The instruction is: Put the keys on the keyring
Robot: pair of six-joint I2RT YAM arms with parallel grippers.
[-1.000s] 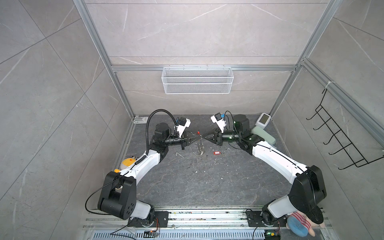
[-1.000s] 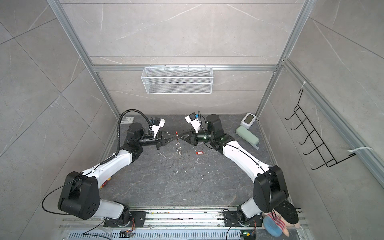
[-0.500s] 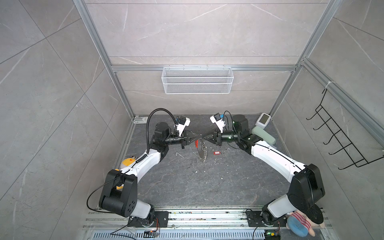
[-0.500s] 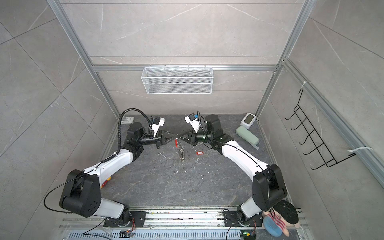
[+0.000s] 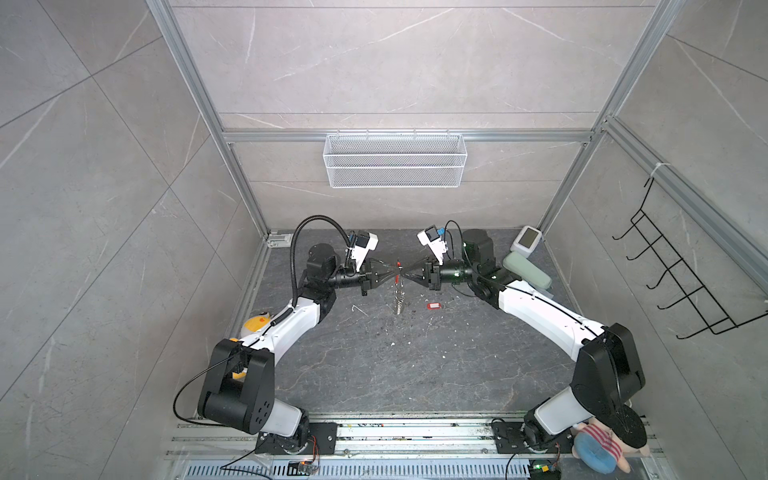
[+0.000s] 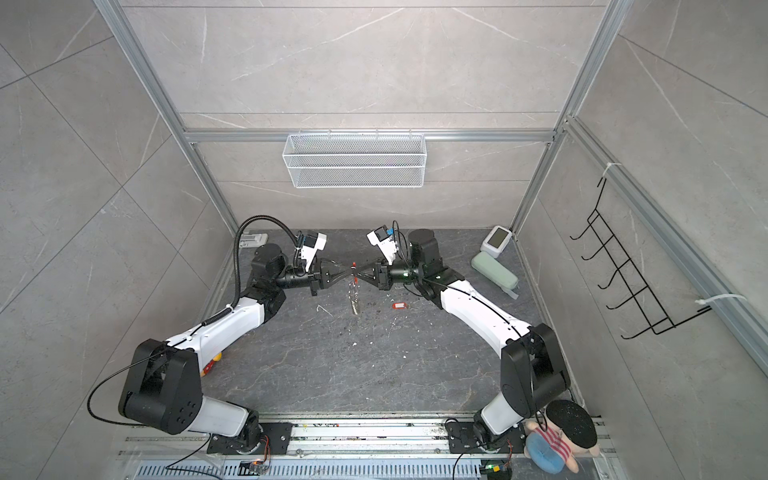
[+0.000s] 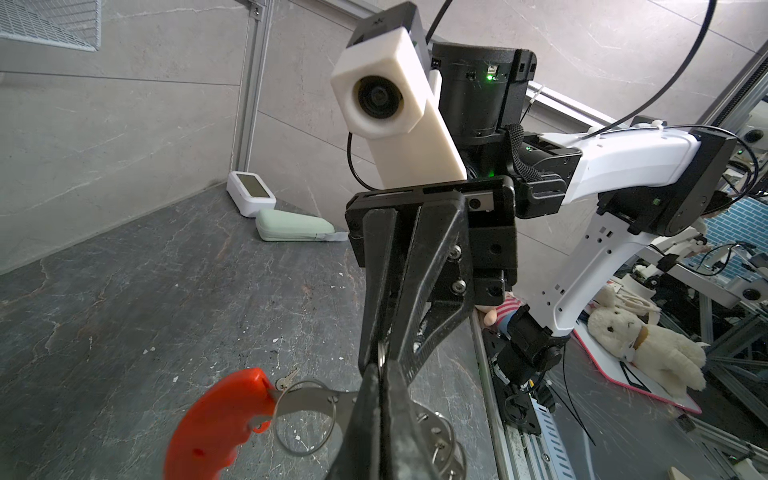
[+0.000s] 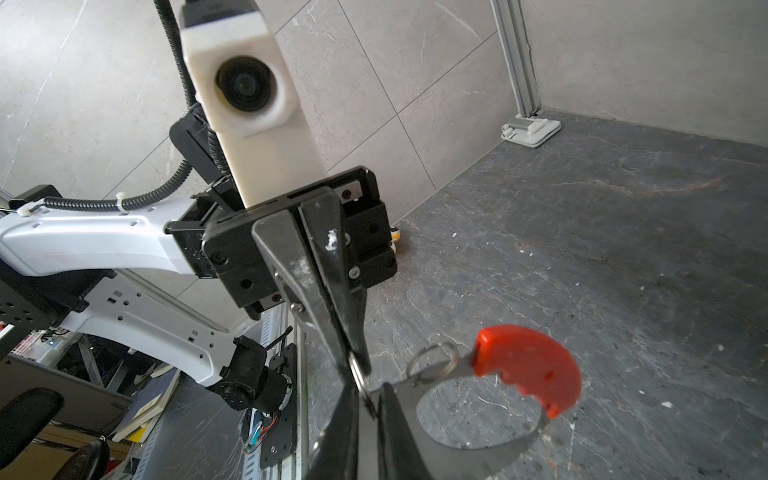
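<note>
Only the left jaw set is pinched tight on the keyring [image 5: 399,296] — left gripper [image 5: 394,277] and right gripper [image 5: 404,276] meet tip to tip. You find the keys [image 5: 433,306] apart, flat on the table [image 5: 374,365].

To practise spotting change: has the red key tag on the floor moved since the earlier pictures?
No. The keys lie where they were, equally far from the green case.

the keyring [image 5: 399,291], a grey band fringed with silver loops and bearing a curved red strip, hangs edge-on at centre frame. the keys [image 5: 433,306], a small red tag, lie just lower right, apart.
</note>
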